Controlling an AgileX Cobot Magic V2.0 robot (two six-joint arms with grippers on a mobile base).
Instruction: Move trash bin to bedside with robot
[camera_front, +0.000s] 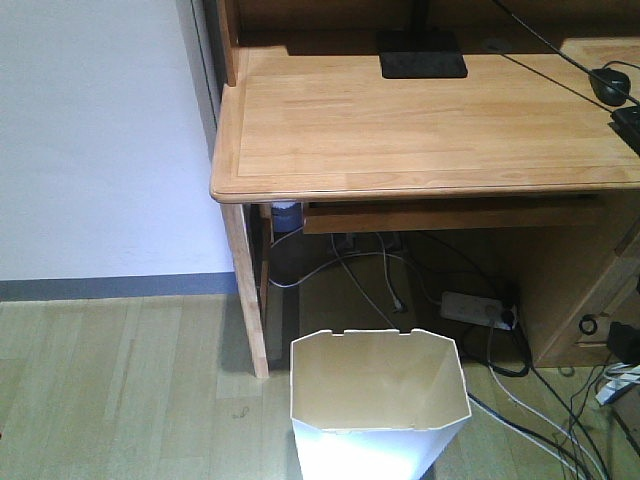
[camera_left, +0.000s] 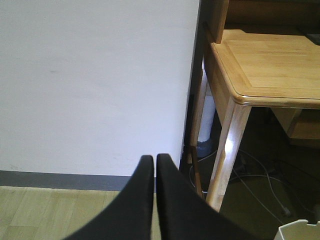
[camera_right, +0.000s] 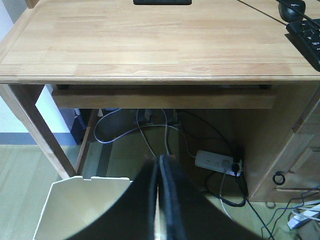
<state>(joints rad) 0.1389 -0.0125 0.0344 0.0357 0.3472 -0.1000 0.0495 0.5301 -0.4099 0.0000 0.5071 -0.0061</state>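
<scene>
The white trash bin (camera_front: 372, 452) stands on the wood floor in front of the light wooden desk (camera_front: 420, 120), open and empty inside. It also shows at the lower left of the right wrist view (camera_right: 85, 205), and a corner of its rim shows in the left wrist view (camera_left: 300, 230). My right gripper (camera_right: 160, 159) is shut, above the bin's right part, with a thin white sliver showing between its fingers. My left gripper (camera_left: 155, 159) is shut and empty, facing the white wall beside the desk leg (camera_left: 227, 145). The bed is out of view. A dark part of my right arm shows at the right edge of the front view.
A power strip (camera_front: 478, 308) and several loose cables (camera_front: 540, 420) lie under and right of the desk. A monitor base (camera_front: 422, 60), mouse (camera_front: 608, 83) and keyboard (camera_right: 307, 40) sit on the desk. A white wall (camera_front: 100, 130) stands to the left.
</scene>
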